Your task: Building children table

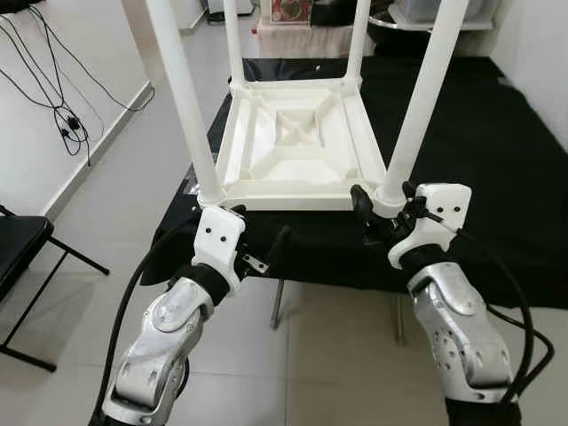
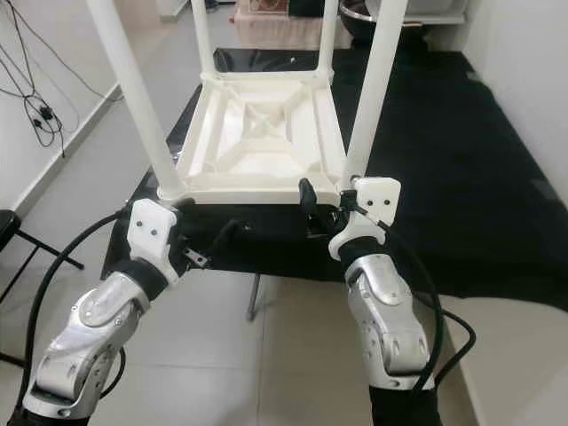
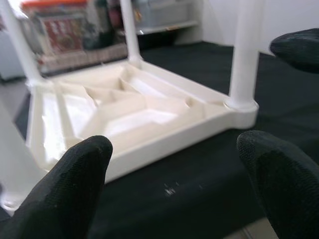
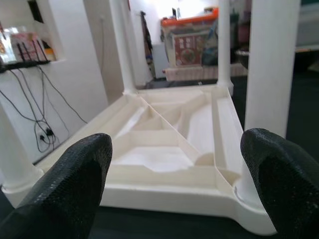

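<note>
Currently: table [image 1: 293,146] lies upside down on black cloth [image 1: 479,177], four legs [image 1: 182,98] up, giving access to sockets | left gripper [image 3: 174,184] released, at near-left corner | right gripper [image 4: 174,184] released, at near-right leg, ready to grasp.

We see our left pincer [image 3: 172,184] spread wide, its black fingertips [image 3: 75,184] blurred. Beyond them the upturned white children's table [image 3: 134,119] rests on black cloth [image 3: 199,184], legs [image 3: 245,50] pointing up.
</note>
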Tool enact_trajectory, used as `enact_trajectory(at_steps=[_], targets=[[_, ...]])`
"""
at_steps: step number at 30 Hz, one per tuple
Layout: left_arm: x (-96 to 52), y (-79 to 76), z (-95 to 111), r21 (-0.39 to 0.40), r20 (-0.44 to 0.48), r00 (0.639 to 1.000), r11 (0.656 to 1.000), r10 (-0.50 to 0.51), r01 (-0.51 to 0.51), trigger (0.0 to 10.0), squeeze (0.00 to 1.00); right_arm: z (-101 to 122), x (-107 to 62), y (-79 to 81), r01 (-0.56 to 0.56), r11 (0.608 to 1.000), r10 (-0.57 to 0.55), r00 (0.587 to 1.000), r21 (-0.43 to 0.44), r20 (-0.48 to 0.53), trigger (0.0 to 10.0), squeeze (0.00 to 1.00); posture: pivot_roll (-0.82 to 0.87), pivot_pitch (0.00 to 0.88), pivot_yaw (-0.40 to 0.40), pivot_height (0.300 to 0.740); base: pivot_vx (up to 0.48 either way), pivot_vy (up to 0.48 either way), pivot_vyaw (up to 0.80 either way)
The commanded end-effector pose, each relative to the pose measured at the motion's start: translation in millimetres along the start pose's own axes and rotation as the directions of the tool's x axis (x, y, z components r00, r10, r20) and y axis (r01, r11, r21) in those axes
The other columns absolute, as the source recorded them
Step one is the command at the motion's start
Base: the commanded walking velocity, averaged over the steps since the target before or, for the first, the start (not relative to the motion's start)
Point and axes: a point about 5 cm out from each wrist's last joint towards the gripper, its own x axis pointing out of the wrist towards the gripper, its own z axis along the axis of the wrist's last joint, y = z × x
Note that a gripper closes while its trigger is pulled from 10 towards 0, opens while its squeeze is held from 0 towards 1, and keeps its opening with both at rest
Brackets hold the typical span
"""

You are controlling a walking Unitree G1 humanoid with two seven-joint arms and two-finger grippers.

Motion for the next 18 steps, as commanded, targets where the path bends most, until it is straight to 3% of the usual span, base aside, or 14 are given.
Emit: enact_trajectory(at_steps=[1,4,8,14,18], targets=[[-2.6,5.1,-8.4,-0.006,-0.014,0.999,0.999,0.044,-0.044,10.0,0.0,-6.7,-3.2,2.5,-0.015,1.0,0.015,1.0,-0.011,-0.013,10.0,0.0,0.01,0.0,-0.036,0.74,0.0,0.0,0.0],[-5.4,6.0,-17.2,-0.029,-0.03,0.997,0.997,0.065,-0.066,10.0,0.0,-11.7,-4.7,1.3,-0.023,1.0,0.022,0.999,-0.018,-0.027,10.0,0.0,0.02,0.0,-0.049,0.74,0.0,0.0,0.0],[-13.7,7.7,-36.8,-0.007,-0.086,0.988,0.991,0.129,-0.13,10.0,0.0,-31.9,-6.4,-5.3,-0.026,0.998,0.021,0.994,-0.05,-0.105,10.0,0.0,0.07,0.0,-0.093,0.74,0.0,0.0,0.8],[-27.9,5.8,-48.4,0.02,-0.122,0.978,0.986,0.168,-0.167,10.0,0.0,-47.3,-6.4,-9.9,-0.025,0.999,0.018,0.988,-0.039,-0.153,10.0,0.0,0.1,0.0,-0.113,0.74,0.0,0.0,0.8],[-40.4,8.8,-57.4,0.058,-0.159,0.968,0.981,0.194,-0.187,10.0,0.0,-58.7,-3.9,-17.0,0.009,0.999,-0.018,0.981,-0.045,-0.194,10.0,0.0,0.14,0.0,-0.114,0.74,0.0,0.0,0.0]])
